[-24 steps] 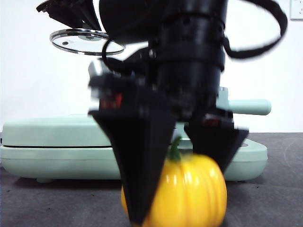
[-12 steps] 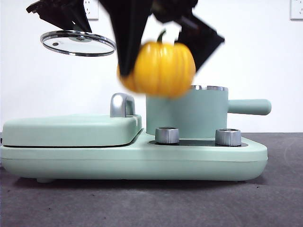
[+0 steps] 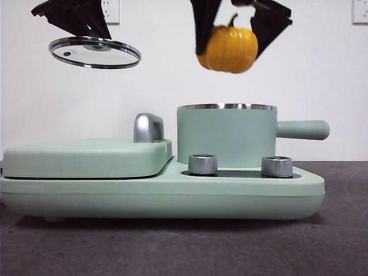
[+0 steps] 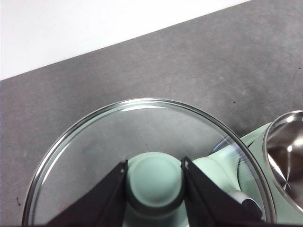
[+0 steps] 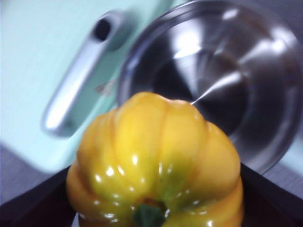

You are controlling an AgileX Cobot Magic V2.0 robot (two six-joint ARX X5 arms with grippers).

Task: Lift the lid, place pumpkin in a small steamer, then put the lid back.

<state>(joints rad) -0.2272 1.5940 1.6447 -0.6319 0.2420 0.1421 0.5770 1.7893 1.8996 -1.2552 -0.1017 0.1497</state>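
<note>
Grey table (image 3: 345, 247), pumpkin (image 3: 230, 49) between end effector (image 3: 238, 34) jaws

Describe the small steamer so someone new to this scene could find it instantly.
Start at the wide mint-green appliance base on the table. The small steamer stands on its end above two silver knobs. Unlike the flat hinged cover beside it, it is a cylindrical, steel-rimmed pot with a straight side handle.

Wall: plain white wall (image 3: 322, 75), evenly lit.
Sockets: white wall outlets at the top edge, one on the left (image 3: 111, 10), one on the right (image 3: 360, 10).
Table: dark grey, matte table surface (image 3: 172, 247).
</note>
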